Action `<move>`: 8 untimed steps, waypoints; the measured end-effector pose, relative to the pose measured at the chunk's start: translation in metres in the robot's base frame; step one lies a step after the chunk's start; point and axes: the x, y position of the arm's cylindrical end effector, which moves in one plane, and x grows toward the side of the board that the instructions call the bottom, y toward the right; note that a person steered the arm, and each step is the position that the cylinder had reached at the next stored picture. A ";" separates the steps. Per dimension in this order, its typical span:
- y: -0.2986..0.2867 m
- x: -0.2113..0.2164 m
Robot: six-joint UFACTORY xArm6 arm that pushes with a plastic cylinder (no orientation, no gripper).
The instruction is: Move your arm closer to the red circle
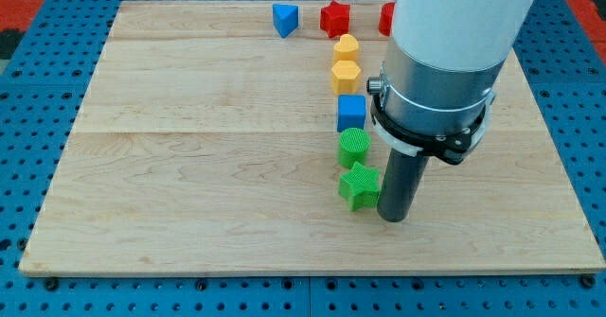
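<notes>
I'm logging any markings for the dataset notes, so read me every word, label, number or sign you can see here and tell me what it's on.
None: no readable text shows on the wooden board, the blocks, the arm's housing or the blue pegboard.

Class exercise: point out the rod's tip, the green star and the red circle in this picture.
my tip (396, 219): camera view, the rod's very bottom end.
green star (359, 184): camera view, its top face.
red circle (386, 19): camera view, the visible left edge; the arm hides the rest.
</notes>
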 end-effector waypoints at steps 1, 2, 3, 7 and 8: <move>0.000 0.000; 0.000 0.000; -0.001 0.000; 0.112 -0.052; 0.118 -0.068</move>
